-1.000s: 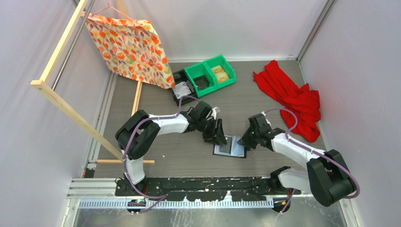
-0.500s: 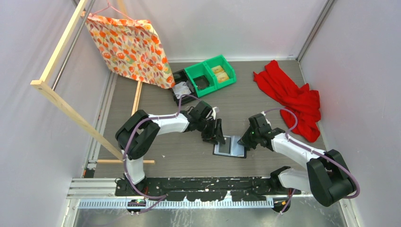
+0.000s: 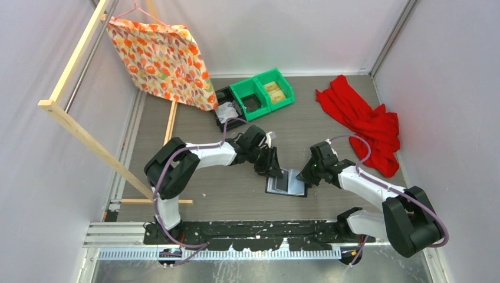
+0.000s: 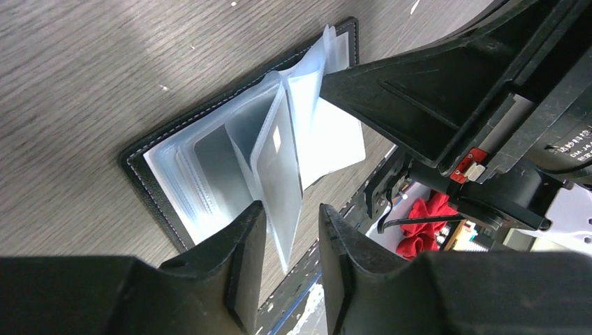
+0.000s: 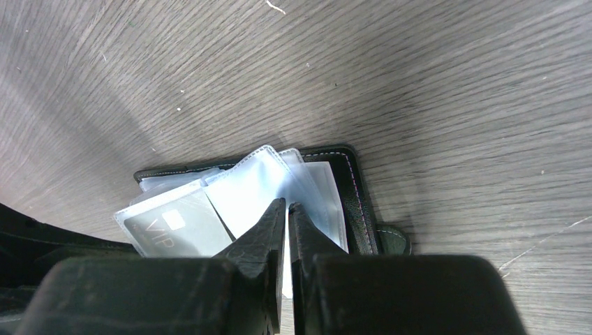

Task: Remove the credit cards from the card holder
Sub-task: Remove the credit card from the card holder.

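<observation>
Centrally, the holder (image 3: 287,184) lies open on the table (image 3: 236,194) between the two arms, its clear sleeves (image 5: 251,185) fanned upward; a grey card (image 5: 171,227) sits inside one sleeve that stands tilted off the fan. The left gripper (image 4: 292,262) is at the holder's left edge, jaws narrowly apart on either side of that sleeve's free edge, gaps showing on both sides. The right gripper (image 5: 287,213) is at the right half, jaws all but closed, tips down on the sleeves; whether one is nipped between them I cannot tell.
</observation>
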Controlling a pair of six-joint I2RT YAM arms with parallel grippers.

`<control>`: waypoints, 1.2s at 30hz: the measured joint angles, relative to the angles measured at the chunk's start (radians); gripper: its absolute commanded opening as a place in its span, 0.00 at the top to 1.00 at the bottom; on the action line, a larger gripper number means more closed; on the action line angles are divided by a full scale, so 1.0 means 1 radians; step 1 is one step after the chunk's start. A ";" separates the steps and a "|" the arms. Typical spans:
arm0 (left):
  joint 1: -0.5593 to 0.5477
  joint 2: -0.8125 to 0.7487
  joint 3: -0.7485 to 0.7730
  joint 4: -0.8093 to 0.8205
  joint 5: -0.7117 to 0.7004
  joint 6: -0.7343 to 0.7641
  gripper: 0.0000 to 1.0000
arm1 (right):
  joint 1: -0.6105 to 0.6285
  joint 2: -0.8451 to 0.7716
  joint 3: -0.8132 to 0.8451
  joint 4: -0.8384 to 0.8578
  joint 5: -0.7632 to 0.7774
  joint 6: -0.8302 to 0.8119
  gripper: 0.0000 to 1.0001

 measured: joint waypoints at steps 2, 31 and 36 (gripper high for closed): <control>-0.002 0.000 0.000 0.006 0.000 -0.002 0.74 | 0.000 0.000 0.000 0.000 0.000 0.000 0.89; 0.050 0.037 -0.034 0.048 0.082 0.029 0.99 | -0.006 -0.213 -0.150 0.265 -0.320 -0.047 0.62; 0.050 0.038 -0.040 0.065 0.086 0.028 0.99 | -0.006 -0.109 -0.153 0.360 -0.367 -0.021 0.61</control>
